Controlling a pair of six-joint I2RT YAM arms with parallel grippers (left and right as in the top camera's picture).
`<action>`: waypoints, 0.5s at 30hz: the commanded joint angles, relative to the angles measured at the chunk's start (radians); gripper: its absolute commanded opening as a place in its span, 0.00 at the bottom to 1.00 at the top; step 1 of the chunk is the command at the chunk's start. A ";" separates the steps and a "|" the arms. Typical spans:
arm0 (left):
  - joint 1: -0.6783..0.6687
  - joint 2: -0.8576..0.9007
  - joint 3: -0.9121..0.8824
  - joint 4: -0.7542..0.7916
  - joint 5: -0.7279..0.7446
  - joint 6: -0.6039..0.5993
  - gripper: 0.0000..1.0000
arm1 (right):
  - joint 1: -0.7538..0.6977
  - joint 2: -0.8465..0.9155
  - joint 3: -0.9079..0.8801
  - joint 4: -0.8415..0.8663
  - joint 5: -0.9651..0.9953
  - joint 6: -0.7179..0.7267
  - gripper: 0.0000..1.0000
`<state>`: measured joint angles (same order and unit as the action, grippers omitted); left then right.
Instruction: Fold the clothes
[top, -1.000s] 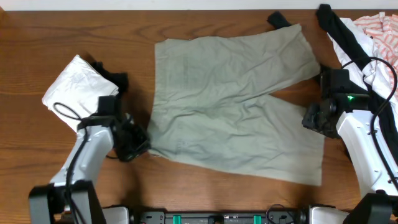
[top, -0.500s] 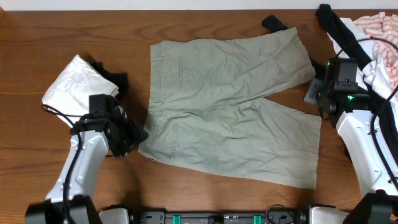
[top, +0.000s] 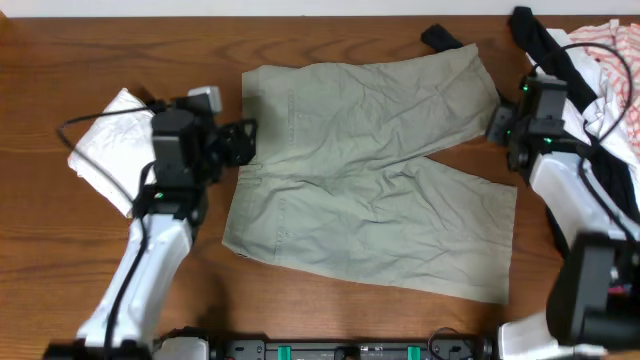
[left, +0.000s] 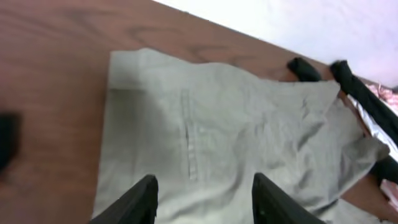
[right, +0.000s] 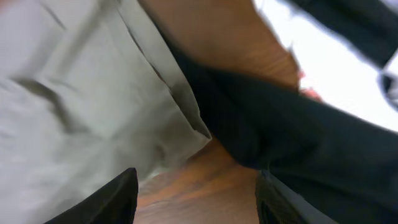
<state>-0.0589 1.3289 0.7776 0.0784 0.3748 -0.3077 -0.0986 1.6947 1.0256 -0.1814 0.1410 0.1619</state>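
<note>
**Both sets of fingers open, shorts lying flat**

The left fingers (top: 240, 143) stand apart with nothing between them, poised over the waistband edge of the shorts (top: 370, 170). The right fingers (top: 497, 125) are also spread and hold nothing. They sit just beside the hem corner of the far leg, where pale cloth meets a black garment (top: 545, 45). The grey-green shorts lie spread and wrinkled in the middle of the wooden surface (top: 60, 250), waistband to the left, both wide legs running right. A white bundle (top: 105, 150) lies behind the left arm. A striped garment (top: 600, 45) is heaped at the far right corner.
</note>
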 joint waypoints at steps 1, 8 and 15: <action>-0.044 0.123 0.006 0.061 -0.028 0.023 0.49 | -0.032 0.088 0.005 0.014 -0.017 -0.054 0.59; -0.122 0.269 0.006 0.066 -0.028 0.023 0.49 | -0.119 0.124 0.005 0.078 -0.056 -0.019 0.09; -0.150 0.311 0.006 0.092 -0.030 0.023 0.49 | -0.169 0.146 0.005 0.069 -0.133 -0.021 0.01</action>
<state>-0.2066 1.6215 0.7784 0.1642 0.3588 -0.3054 -0.2535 1.8194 1.0256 -0.1078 0.0795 0.1452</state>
